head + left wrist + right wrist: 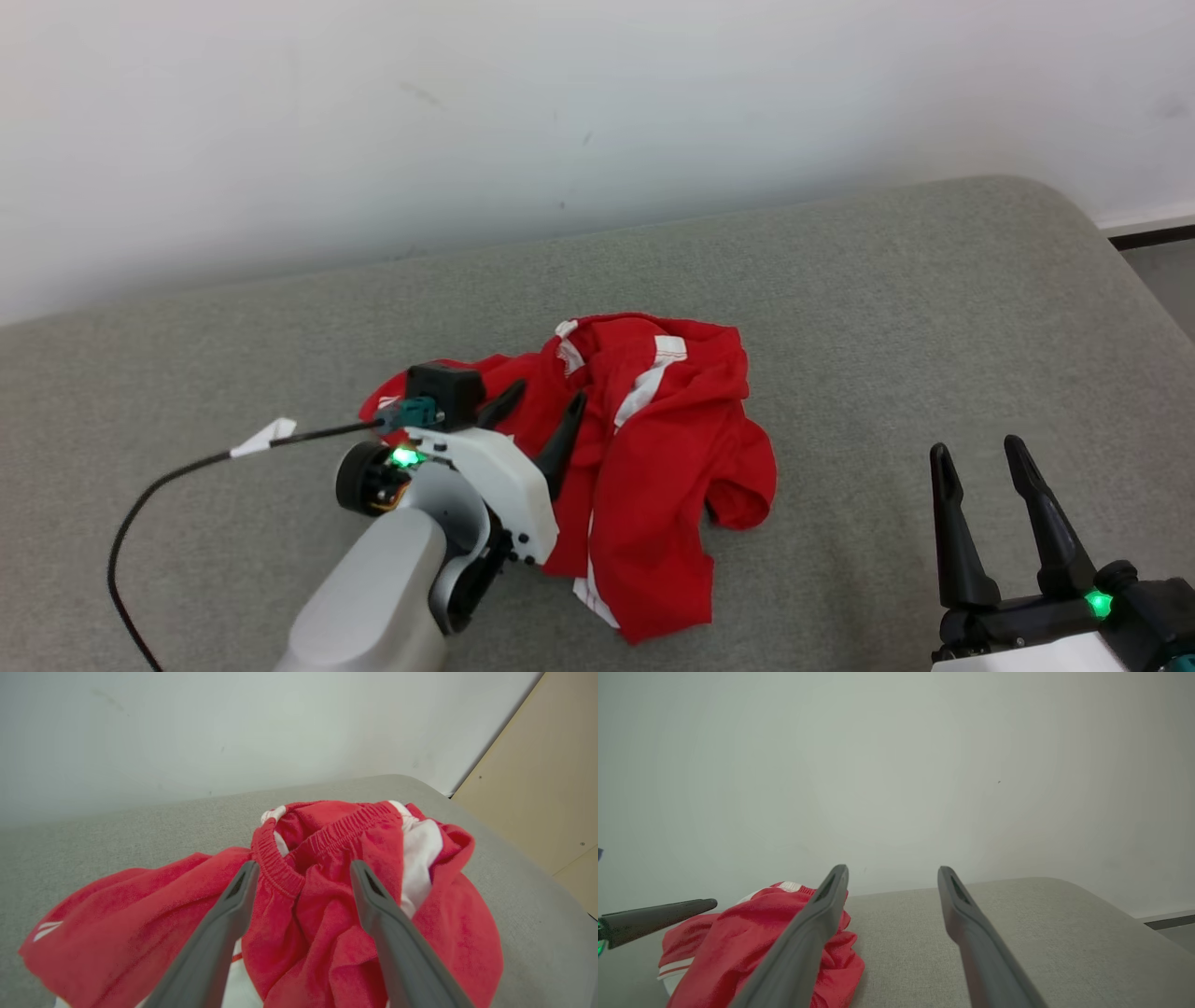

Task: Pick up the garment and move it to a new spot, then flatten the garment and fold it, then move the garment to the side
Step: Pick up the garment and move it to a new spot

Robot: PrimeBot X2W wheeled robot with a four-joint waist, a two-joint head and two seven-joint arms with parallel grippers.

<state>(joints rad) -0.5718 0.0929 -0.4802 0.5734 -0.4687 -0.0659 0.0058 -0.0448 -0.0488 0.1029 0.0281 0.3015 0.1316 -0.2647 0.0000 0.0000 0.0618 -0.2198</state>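
The garment (pixel 653 448) is a pair of red shorts with white stripes, lying crumpled in the middle of the grey cushion (pixel 887 308). My left gripper (pixel 546 399) hovers open over its left part, fingers pointing toward the elastic waistband (pixel 280 868), with nothing between them. In the left wrist view the left gripper (pixel 303 870) frames the red cloth (pixel 327 914). My right gripper (pixel 980 455) stands open at the lower right, apart from the shorts, over bare cushion. In the right wrist view the right gripper (pixel 893 872) points at the wall, with the shorts (pixel 747 933) to its left.
A black cable (pixel 168 481) with a white tag (pixel 266 437) runs from the left wrist across the cushion's left side. A white wall (pixel 560 112) backs the cushion. The cushion's rounded right edge (pixel 1120 252) drops to the floor; a tan panel (pixel 537 788) stands beyond.
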